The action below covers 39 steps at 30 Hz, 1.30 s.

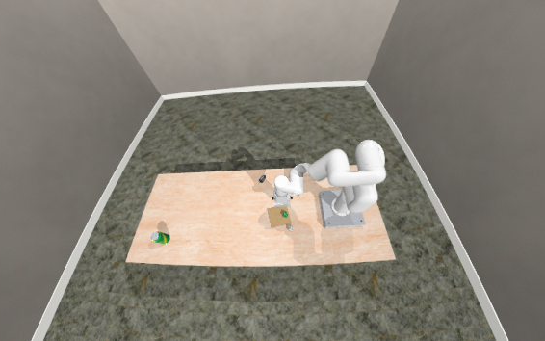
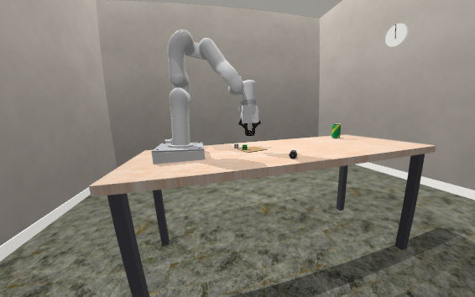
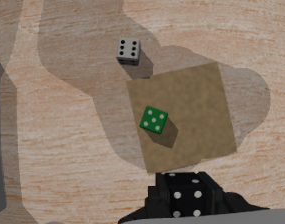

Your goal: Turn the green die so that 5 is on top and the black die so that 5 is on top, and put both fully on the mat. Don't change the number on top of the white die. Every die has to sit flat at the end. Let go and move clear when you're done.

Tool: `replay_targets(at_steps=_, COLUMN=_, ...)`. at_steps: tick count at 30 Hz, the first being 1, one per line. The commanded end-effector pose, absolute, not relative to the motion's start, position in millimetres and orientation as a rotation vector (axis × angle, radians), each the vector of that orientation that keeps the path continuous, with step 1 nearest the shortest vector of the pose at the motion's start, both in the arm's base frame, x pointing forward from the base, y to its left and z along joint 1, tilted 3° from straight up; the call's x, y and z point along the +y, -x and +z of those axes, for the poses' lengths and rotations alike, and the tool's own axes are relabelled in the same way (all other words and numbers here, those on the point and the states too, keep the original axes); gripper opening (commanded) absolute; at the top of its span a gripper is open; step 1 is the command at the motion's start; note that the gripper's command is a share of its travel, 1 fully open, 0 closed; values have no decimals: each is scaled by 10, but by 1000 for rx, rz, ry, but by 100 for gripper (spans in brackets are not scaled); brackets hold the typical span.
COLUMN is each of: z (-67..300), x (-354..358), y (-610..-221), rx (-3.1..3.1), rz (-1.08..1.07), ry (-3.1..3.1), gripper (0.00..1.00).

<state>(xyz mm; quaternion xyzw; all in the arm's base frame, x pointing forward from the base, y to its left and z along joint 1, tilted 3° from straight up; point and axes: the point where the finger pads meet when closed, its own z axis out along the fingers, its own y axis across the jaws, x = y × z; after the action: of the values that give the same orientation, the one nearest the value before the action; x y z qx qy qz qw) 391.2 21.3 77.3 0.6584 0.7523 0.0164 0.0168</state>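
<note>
My gripper [image 3: 179,187] [image 2: 249,132] [image 1: 281,199] is shut on the black die [image 3: 186,199] [image 2: 249,132] and holds it in the air, well above the table. A face of the black die with white pips shows between the fingers in the wrist view. The green die [image 3: 154,120] [image 1: 284,213] [image 2: 244,147] sits flat on the brown mat [image 3: 199,96] [image 1: 274,221] [image 2: 258,149], near one edge, below the gripper. The white die [image 3: 129,50] [image 1: 290,227] [image 2: 236,146] sits on the bare table just off a corner of the mat, with six pips up.
A small black round object [image 1: 262,178] [image 2: 293,154] lies on the table a little beyond the mat. A green can [image 1: 160,237] [image 2: 336,130] is at the table's far end. The arm's base plate [image 1: 342,217] [image 2: 178,152] stands beside the mat.
</note>
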Motion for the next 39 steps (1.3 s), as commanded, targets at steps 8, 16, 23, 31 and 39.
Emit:
replay_targets(at_steps=8, z=767, x=615, y=-4007, rx=2697, rz=46, ry=-1536, gripper=27)
replay_targets(at_steps=16, z=755, x=863, y=-4033, rx=2860, rz=42, ry=-1204, gripper=27)
replay_targets(at_steps=23, z=742, x=1110, y=-4043, rx=2979, rz=37, ry=-864, gripper=27)
replay_targets(at_steps=31, z=728, x=1338, y=-4039, rx=3053, rz=34, ry=-543, gripper=27)
replay_targets(at_steps=39, z=709, x=1639, y=-4013, rx=3099, rz=29, ry=-118, gripper=27)
